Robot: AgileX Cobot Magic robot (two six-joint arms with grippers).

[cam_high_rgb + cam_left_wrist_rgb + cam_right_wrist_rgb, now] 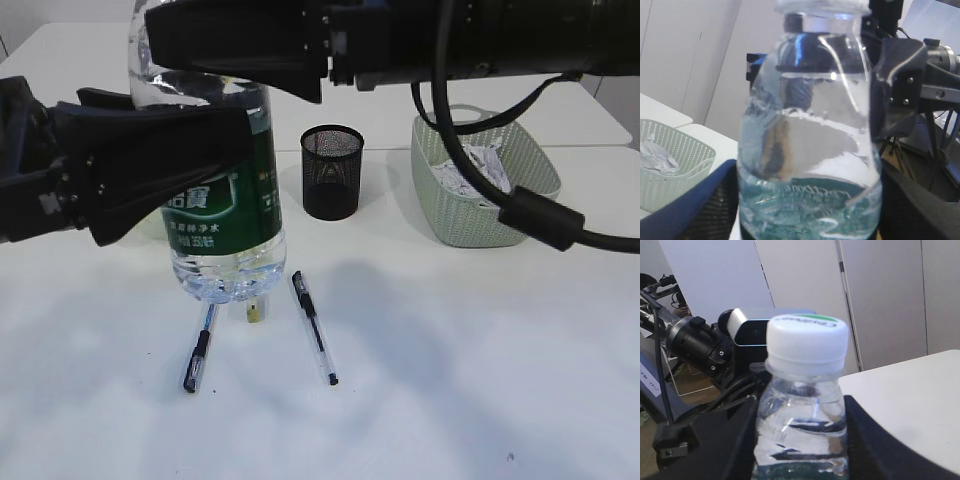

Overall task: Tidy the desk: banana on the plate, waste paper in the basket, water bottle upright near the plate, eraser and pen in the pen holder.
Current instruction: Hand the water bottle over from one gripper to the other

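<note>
A clear water bottle (pixel 225 240) with a green label and white cap is held upright in the air above the white table. My left gripper (pixel 235 140) is closing on its middle, with the bottle filling the space between the jaws in the left wrist view (pixel 810 210). My right gripper (pixel 175 45) is shut on its shoulder below the cap (pixel 806 337). Two pens (pixel 199 350) (pixel 314 326) lie in front of the bottle. A small eraser (pixel 257 312) shows just below its base. The banana and plate are out of view.
A black mesh pen holder (pixel 331 170) stands behind and to the right of the bottle. A green woven basket (pixel 470 215) with crumpled waste paper (pixel 480 165) stands at the right. The right arm's cable (pixel 535 215) hangs over the basket.
</note>
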